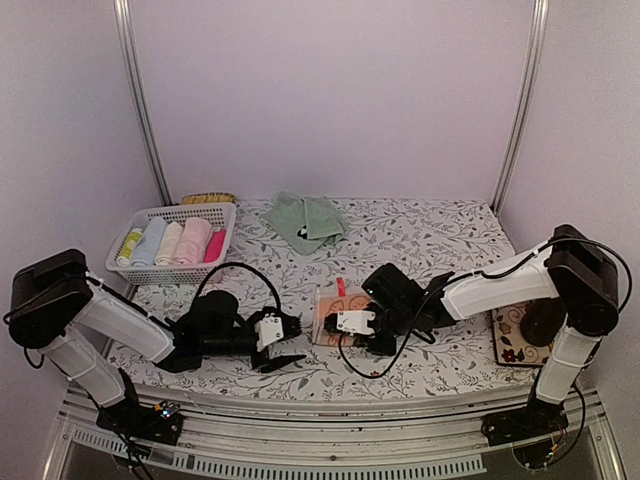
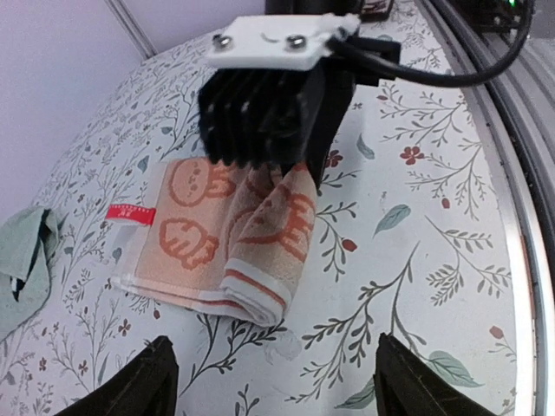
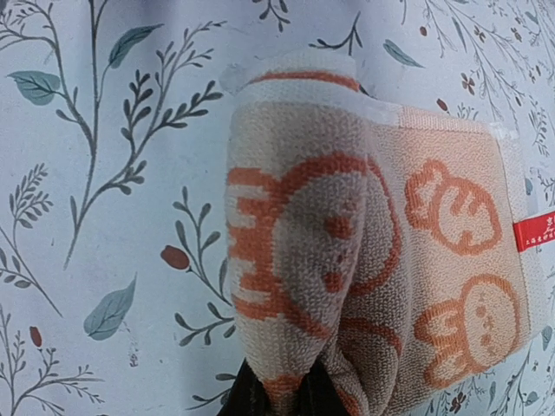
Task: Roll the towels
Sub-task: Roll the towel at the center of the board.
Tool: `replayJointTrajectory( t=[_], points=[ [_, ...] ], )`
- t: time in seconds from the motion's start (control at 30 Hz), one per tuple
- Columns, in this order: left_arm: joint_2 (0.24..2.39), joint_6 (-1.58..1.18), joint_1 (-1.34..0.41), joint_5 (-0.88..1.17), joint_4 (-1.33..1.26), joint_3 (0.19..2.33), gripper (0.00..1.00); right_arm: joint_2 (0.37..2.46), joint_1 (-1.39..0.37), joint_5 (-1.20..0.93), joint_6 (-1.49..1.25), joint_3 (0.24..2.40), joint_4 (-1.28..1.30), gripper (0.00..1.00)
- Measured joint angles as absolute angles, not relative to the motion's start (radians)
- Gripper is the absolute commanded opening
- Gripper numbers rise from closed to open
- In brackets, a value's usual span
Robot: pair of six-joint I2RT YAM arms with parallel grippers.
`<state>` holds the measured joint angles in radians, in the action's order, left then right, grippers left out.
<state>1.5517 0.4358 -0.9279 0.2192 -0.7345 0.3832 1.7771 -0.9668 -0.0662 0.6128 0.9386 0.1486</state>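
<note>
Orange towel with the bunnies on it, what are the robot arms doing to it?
The two arms are working on rolling it up. The right pincer is shut on a bunched fold of the orange towel, which lies partly rolled on the flowery table. The left pincer is open and empty, just to the left of the towel, touching nothing. The green towel lies crumpled at the far side, not rolled yet. A white basket to its left holds rolled towels.

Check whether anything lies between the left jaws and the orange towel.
Nothing visible does: only bare tablecloth separates the left gripper, jaws open, from the orange towel. The right gripper pinches its near side.
</note>
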Motion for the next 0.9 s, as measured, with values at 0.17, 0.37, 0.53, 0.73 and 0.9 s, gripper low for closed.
replayJointTrajectory(
  t=[0.17,0.37,0.53,0.73,0.9],
  points=[
    [1.617,0.589,-1.021,0.112,-0.836,0.373,0.77,1.801,-0.960,-0.142,0.603,0.995,0.232,0.10],
    [1.741,0.728,-1.092,0.023,-0.901,0.391,0.76,1.831,-0.952,-0.181,0.602,1.052,0.302,0.10],
    [1.793,0.789,-1.110,-0.041,-0.949,0.411,0.76,1.846,-0.952,-0.196,0.603,1.075,0.331,0.10],
    [1.825,0.843,-1.111,-0.077,-0.991,0.436,0.71,1.853,-0.946,-0.212,0.617,1.085,0.345,0.10],
    [1.862,0.874,-1.110,-0.082,-0.989,0.480,0.63,1.857,-0.941,-0.226,0.636,1.094,0.359,0.10]
  ],
)
